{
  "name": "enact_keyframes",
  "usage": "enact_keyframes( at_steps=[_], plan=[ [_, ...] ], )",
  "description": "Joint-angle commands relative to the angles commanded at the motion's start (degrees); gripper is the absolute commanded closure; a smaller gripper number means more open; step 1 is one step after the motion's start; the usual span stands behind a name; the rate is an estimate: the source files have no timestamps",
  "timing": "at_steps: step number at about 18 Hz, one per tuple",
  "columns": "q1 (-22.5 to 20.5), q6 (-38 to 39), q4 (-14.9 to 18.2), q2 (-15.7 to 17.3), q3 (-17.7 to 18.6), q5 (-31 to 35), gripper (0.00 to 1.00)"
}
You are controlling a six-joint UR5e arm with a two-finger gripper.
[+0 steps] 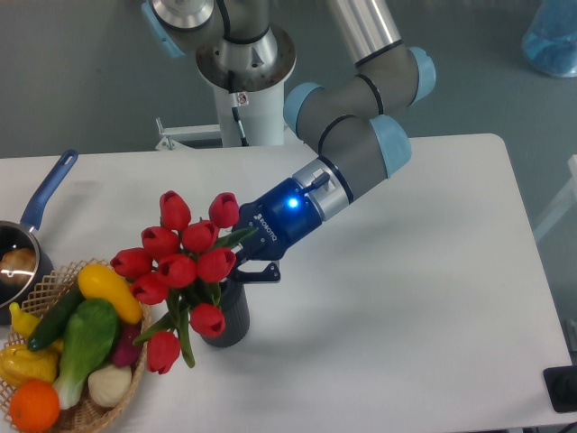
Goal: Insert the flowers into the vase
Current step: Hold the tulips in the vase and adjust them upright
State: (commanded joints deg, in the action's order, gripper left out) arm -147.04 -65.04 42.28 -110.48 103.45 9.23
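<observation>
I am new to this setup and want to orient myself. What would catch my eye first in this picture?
The bunch of red tulips stands out first, left of centre, above the small dark grey vase, with the buds leaning left. Right behind it is the gripper with its glowing blue light, its fingertips hidden by the flowers. At the lower left, a wicker basket of bright vegetables and fruit sits beside a blue-handled saucepan.

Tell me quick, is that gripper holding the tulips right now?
Gripper: holding the tulips; its fingertips are hidden behind the flowers, whose stems reach down to the vase.
</observation>
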Motion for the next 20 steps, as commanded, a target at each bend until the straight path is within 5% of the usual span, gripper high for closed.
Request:
enact_keyframes(
  at_steps=[20],
  plan=[
    [-0.79,-7.11,0.0,-0.88,2.73,0.09,0.81]
  ],
)
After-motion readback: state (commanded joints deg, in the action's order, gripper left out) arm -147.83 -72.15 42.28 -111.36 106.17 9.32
